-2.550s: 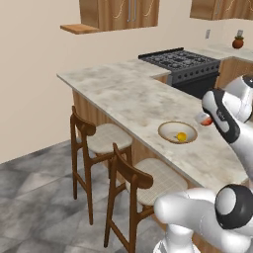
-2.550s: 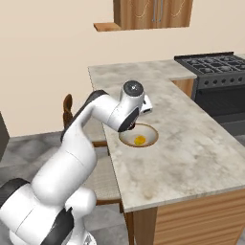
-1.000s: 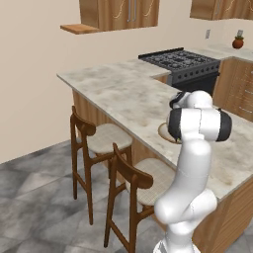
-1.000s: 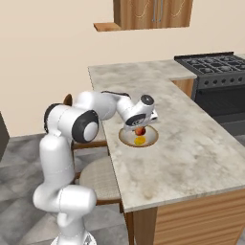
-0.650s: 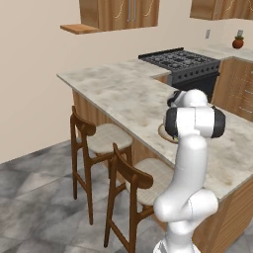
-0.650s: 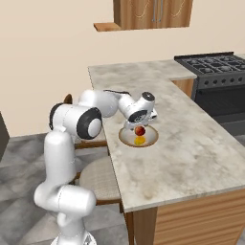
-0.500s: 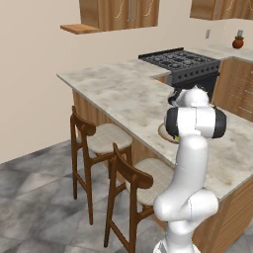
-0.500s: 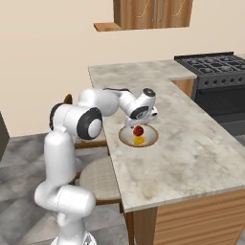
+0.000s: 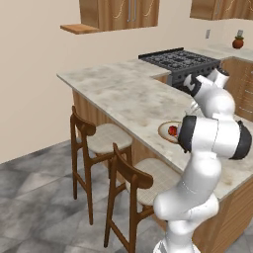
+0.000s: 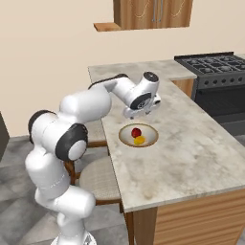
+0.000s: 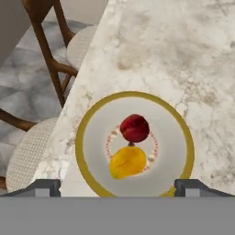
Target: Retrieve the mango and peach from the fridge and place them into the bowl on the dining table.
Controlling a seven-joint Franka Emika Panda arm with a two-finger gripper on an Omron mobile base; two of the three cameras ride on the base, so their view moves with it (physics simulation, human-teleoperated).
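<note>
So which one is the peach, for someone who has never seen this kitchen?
Find the long marbled dining table with the wooden stools along one side. Near its stool-side edge sits a shallow round bowl holding two fruits that touch. The peach is the smaller, dark red one; its neighbour, the mango, is yellow-orange.

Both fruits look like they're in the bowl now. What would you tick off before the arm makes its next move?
1. Peach inside the bowl: ok.
2. Mango inside the bowl, beside the peach: ok.
3. Tool open and holding nothing: ok.
4. Tool lifted clear above the fruit: ok.
5. Bowl fully on the dining table, though near its edge by the stools: ok.
6. Fridge doors shut again: cannot tell.
</note>
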